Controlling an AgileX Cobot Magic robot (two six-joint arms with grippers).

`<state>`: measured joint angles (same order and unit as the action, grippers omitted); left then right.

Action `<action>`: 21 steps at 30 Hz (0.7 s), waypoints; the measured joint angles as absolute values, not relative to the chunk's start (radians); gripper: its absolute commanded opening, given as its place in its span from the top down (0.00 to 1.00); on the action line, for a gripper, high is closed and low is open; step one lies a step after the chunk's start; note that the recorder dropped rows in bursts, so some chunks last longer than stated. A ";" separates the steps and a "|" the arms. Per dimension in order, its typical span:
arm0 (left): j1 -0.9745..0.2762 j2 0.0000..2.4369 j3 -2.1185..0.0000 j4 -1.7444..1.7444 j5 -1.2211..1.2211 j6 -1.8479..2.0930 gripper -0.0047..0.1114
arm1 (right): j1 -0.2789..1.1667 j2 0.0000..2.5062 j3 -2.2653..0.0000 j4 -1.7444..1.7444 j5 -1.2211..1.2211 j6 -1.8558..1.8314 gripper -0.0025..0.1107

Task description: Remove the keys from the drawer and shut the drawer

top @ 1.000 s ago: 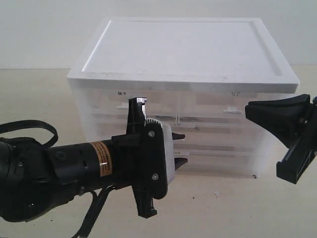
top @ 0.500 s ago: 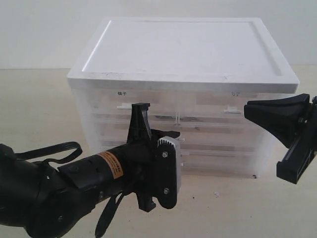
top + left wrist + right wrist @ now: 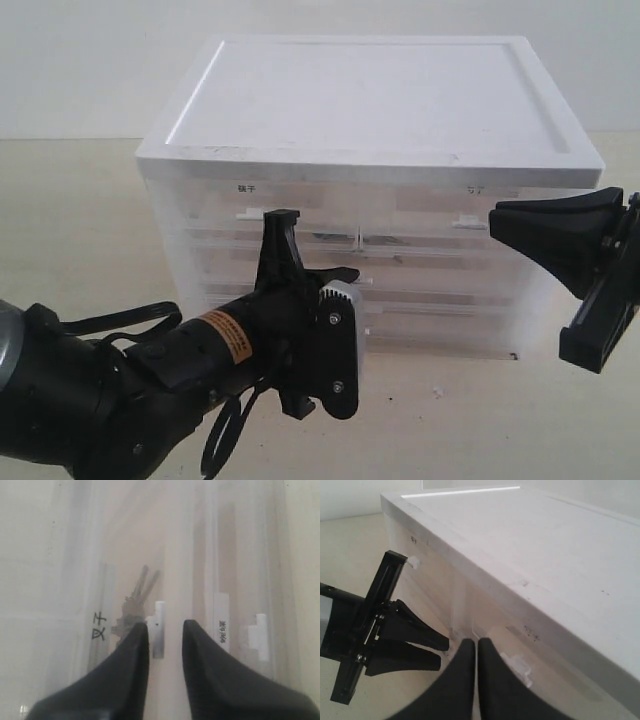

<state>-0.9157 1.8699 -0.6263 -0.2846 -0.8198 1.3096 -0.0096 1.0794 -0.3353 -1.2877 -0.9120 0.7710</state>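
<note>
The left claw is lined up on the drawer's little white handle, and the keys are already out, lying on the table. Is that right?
Not quite. The keys are not on the table. The left wrist view shows them inside, behind the translucent front of the shut drawer. The rest holds: the left gripper is lined up on the little white handle.

Left pincer point(image 3: 165, 626) tips either side of white tab handle point(image 3: 159, 630), keys point(image 3: 137, 594) hazy behind translucent drawer point(image 3: 172, 555).
</note>
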 measured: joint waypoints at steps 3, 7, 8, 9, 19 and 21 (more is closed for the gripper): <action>-0.917 1.870 -0.626 -0.305 -0.832 1.315 0.92 | -0.010 1.079 -0.335 -1.288 -0.912 0.771 0.98; -0.920 1.870 -0.626 -0.333 -0.835 1.363 0.92 | -0.010 1.079 -0.335 -1.288 -0.912 0.771 0.98; -0.920 1.870 -0.626 -0.337 -0.834 1.371 0.92 | -0.010 1.079 -0.335 -1.288 -0.912 0.771 0.98; -0.920 1.870 -0.626 -0.337 -0.834 1.376 0.92 | -0.010 1.079 -0.335 -1.288 -0.912 0.771 0.98; -0.968 1.870 -0.628 -0.454 -0.836 1.488 0.92 | -0.010 1.079 -0.335 -1.288 -0.912 0.771 0.98; -1.002 1.870 -0.628 -0.526 -0.845 1.551 0.92 | -0.010 1.079 -0.335 -1.288 -0.910 0.771 0.98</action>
